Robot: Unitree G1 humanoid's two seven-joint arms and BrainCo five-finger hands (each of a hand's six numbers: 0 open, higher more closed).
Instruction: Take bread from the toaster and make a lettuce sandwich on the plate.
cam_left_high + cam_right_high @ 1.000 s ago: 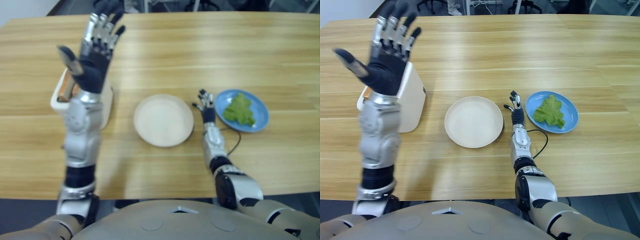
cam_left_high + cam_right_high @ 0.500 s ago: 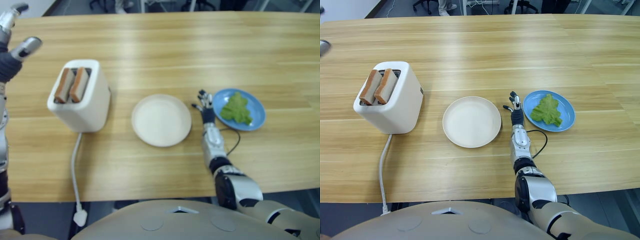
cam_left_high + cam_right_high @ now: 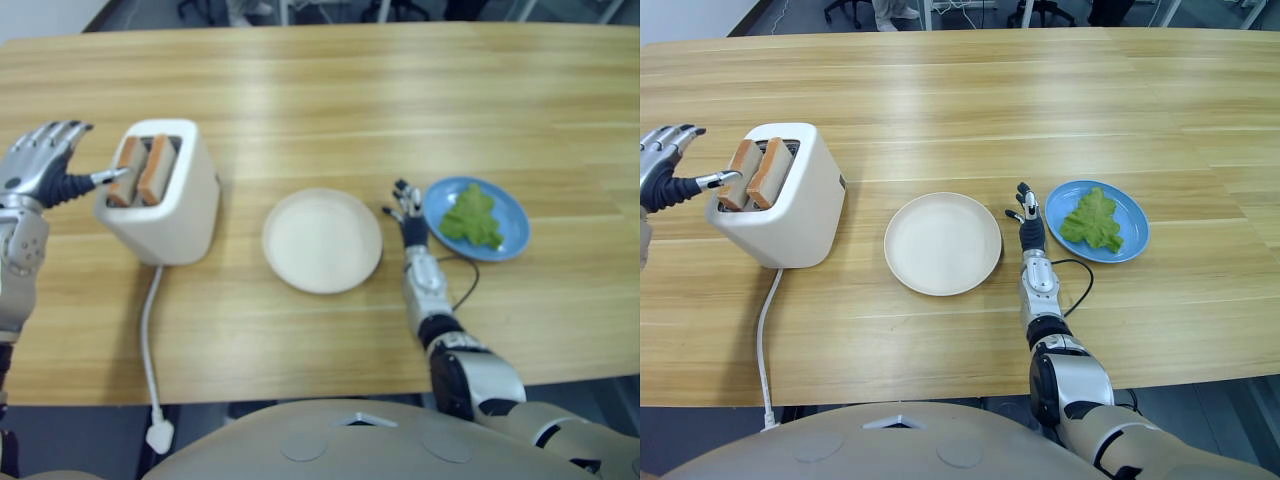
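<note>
Left hand (image 3: 42, 170) beside toaster (image 3: 185, 215) (fingers (image 3: 62, 133) spread), bread (image 3: 142, 170) inside.

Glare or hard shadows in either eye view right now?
Left eye view: a pale sheen runs down the table behind the plate, clear of the toaster and lettuce. Right eye view: the sheen is fainter; shadows beside toaster and plate are soft, and none covers the bread.

Bread slices (image 3: 765, 172) — lower halves hidden inside toaster (image 3: 795, 215); left hand (image 3: 662, 168) cut by frame edge.
</note>
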